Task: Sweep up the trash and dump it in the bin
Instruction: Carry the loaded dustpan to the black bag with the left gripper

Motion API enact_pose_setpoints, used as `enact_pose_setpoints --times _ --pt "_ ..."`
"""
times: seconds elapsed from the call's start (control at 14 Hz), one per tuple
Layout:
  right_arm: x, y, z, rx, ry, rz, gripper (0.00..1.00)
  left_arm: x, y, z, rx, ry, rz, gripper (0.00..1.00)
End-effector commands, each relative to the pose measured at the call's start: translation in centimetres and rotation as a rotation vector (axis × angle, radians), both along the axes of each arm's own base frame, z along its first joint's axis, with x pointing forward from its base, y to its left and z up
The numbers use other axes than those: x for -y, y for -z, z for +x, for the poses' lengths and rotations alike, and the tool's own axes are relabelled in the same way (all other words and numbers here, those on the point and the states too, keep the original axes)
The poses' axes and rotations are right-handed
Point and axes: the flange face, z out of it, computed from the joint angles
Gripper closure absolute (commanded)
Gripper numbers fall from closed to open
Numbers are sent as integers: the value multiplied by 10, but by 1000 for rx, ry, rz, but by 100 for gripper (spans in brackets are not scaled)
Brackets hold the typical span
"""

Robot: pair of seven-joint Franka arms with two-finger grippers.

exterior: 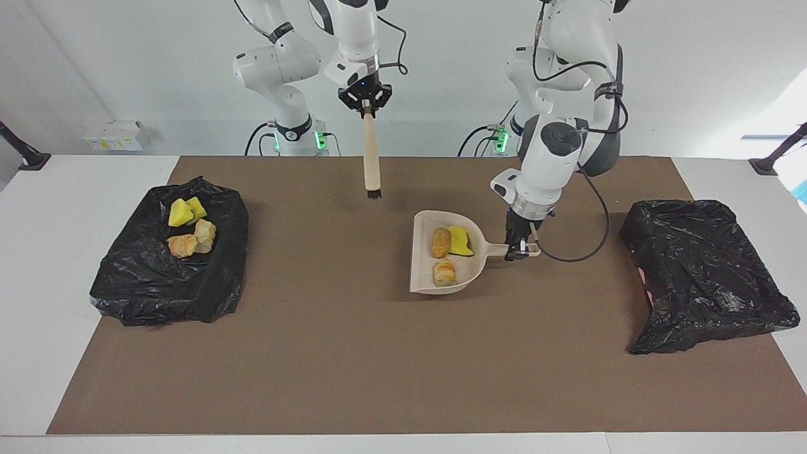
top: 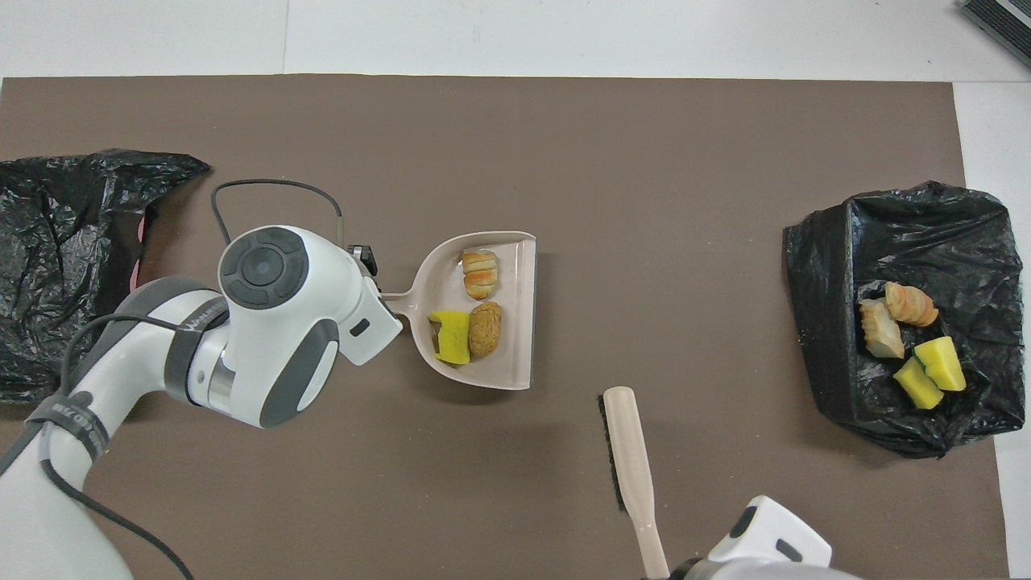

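The right gripper [exterior: 365, 111] hangs high over the robots' edge of the brown mat [exterior: 391, 353], clamped on the handle of a beige brush [exterior: 372, 161] that points away from the robots in the air, touching nothing. The left gripper [exterior: 518, 248] is lower and a little farther out, its fingers pinched together on the handle of the beige dustpan [exterior: 423, 277], which sits about level near the middle of the table [exterior: 38, 265]; whether the pan rests on the mat or is just lifted off it cannot be told. Three pieces of the trash lie inside the pan: a yellow-and-green sponge chunk [exterior: 461, 241] next to a brown bread toy [exterior: 440, 242], and a striped croissant toy [exterior: 444, 272] farther from the robots than those two. At the right arm's end of the table a tray lined with a black bag [exterior: 145, 290] holds four more pieces, two yellow sponge chunks [exterior: 186, 211] and two pale bread toys [exterior: 192, 239]. At the left arm's end lies a second black bag [exterior: 706, 277], crumpled, its inside hidden in both views.
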Motion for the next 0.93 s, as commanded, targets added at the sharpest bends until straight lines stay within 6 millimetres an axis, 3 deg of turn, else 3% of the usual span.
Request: enact_pose_setpoints --times 0.0,0.36,0.64,0.86 --pt "-34 36 0 -4 78 36 100 -31 -31 24 -32 33 -17 100" --pt "-55 76 20 12 94 84 100 -124 -61 50 -30 24 -9 100" --pt "-67 88 10 16 57 89 100 -199 -67 56 -42 24 4 100" --pt "-69 115 3 27 38 88 100 -262 -71 56 -30 33 6 100"
